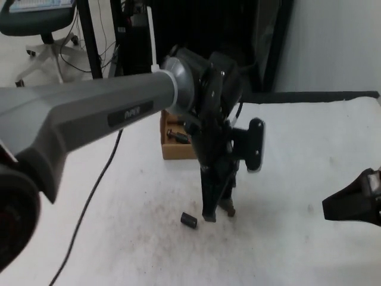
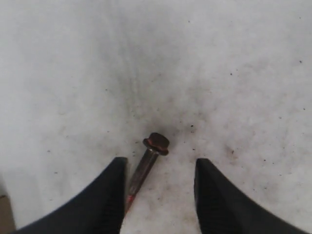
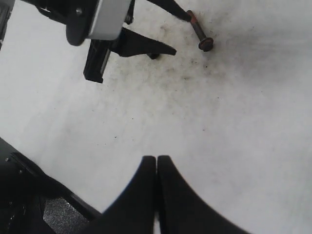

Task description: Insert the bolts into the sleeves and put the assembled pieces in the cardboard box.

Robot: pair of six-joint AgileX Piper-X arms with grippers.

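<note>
— one bolt (image 2: 148, 163) is lying on the surface (image 2: 219, 73), left jaws straddling it, apart. step?
— probably grasping the bolt; next is calling for closing on its shank. right jaws sitting together.

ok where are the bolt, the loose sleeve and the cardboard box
bolt (image 2: 145, 165), left wrist view, middle of its shank
sleeve (image 1: 189, 220), high view, its dark side
cardboard box (image 1: 177, 152), high view, its near wall

table (image 1: 297, 155): white, grime-stained at middle | bolt (image 2: 145, 166): lay flat on stain | sleeve (image 1: 189, 220): lay near bolt | cardboard box (image 1: 175, 152): stood farther back | cable (image 1: 89, 202): trailed across
</note>
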